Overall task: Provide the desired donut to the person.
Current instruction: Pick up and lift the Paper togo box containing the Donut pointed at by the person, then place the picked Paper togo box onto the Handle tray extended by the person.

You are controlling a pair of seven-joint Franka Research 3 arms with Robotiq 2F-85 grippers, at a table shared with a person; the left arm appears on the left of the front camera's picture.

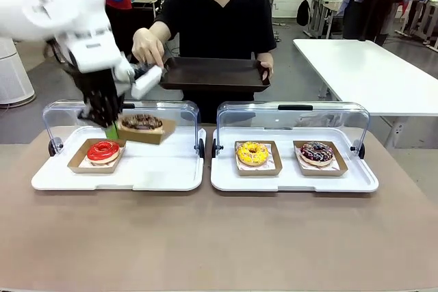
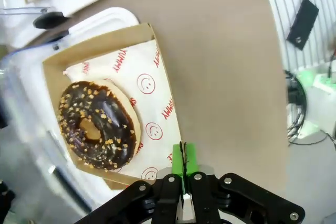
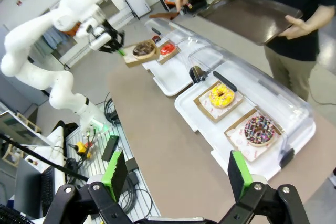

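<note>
Robot's left claw (image 1: 111,131) is clamping its green pads shut on the rim of a cardboard tray (image 1: 147,137). It is holding that tray tilted in the air above the left serving tray (image 1: 116,177), just in front of its raised clear lid (image 1: 171,111). A chocolate donut (image 1: 142,122) topped with pale nut crumbs is sitting in the held cardboard tray.

In the left wrist view, the pads (image 2: 190,160) are meeting on the tray's edge. They are closing beside a white paper liner (image 2: 152,103) printed with red smiley faces and the word YUMMY, and the donut is lying on that liner.

A red-glazed donut (image 1: 103,150) is resting in its own cardboard holder on the left serving tray, toward the left edge of the desk (image 1: 219,237). The right serving tray (image 1: 294,182), toward the desk's right edge, is carrying a yellow donut (image 1: 252,153) and a dark sprinkled donut (image 1: 316,151). Each of these is sitting in its own cardboard holder.

The person (image 1: 215,11) is standing at the desk's far edge, holding a dark brown tray (image 1: 214,73) level, with a hand (image 1: 265,65) gripping one end.

The right claw (image 3: 177,174) is hanging wide open with nothing between its fingers, high above the desk and well apart from the donuts.
</note>
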